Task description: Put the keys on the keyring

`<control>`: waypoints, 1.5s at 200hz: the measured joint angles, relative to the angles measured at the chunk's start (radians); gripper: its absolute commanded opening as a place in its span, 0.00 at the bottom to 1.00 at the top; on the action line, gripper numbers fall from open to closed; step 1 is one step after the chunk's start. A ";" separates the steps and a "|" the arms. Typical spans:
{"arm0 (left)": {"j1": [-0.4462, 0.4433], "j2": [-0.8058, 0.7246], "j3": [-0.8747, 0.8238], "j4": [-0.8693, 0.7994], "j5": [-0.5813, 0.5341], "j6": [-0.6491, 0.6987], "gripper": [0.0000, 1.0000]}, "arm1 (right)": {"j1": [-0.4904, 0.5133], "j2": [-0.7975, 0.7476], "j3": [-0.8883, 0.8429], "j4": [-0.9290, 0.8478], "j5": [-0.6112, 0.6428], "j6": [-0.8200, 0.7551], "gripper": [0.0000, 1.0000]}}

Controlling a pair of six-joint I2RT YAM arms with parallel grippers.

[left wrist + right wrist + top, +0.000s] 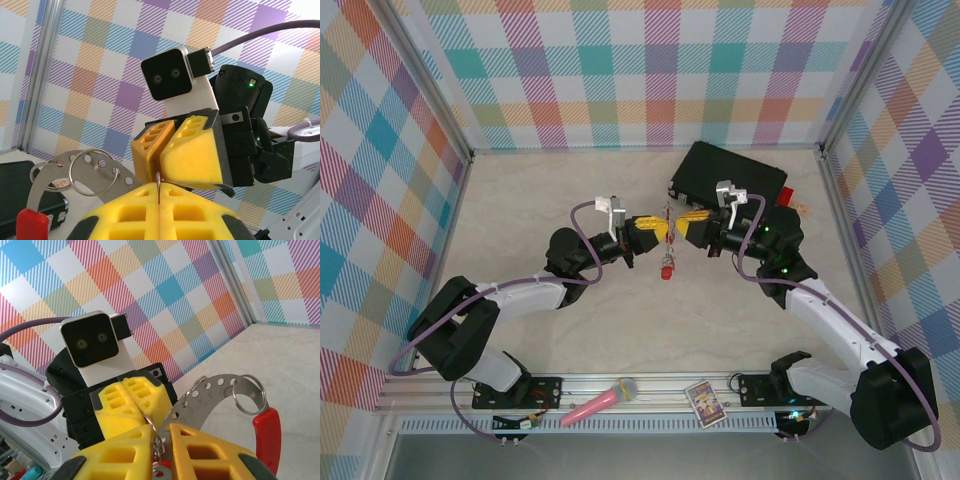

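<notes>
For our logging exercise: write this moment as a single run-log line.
left gripper: shut on keyring | right gripper: jaws narrow around small metal loops, grip unclear | both raised above table

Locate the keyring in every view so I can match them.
Top: keyring at centre, between the yellow fingers.
Left wrist: keyring lower left, red end at the bottom edge.
Right wrist: keyring right of centre, red end far right.
Shared landmark: the yellow fingers meeting beside it.

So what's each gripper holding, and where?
Left gripper pinches the keyring by its bare metal end. Right gripper: the keyring's metal links sit between its fingers, grip unclear.
</notes>
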 measured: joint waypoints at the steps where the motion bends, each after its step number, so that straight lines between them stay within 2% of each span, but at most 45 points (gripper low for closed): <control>1: 0.000 0.000 0.000 0.000 0.000 0.000 0.00 | 0.000 0.000 0.000 0.000 0.000 0.000 0.16; 43: 0.000 0.000 0.000 0.000 -0.003 -0.003 0.00 | -0.001 0.018 0.000 0.014 -0.020 0.003 0.21; 125: -0.002 0.004 0.006 0.000 -0.003 -0.007 0.00 | -0.007 0.042 0.004 0.040 -0.086 0.020 0.22; 177: -0.011 0.013 0.011 0.004 -0.002 -0.018 0.00 | -0.007 0.047 0.004 0.040 -0.116 0.026 0.13; 205: -0.011 0.013 0.011 0.011 0.000 -0.024 0.00 | -0.008 0.048 0.004 0.043 -0.119 0.026 0.00; 238: -0.011 0.013 0.011 0.014 0.001 -0.025 0.00 | -0.008 0.048 0.004 0.043 -0.119 0.017 0.00; 266: -0.011 0.015 0.011 0.014 0.001 -0.032 0.17 | -0.007 0.034 0.006 0.009 -0.115 -0.023 0.00; 300: 0.006 0.019 0.011 0.014 0.006 -0.050 0.27 | -0.007 -0.004 0.033 -0.137 -0.095 -0.149 0.00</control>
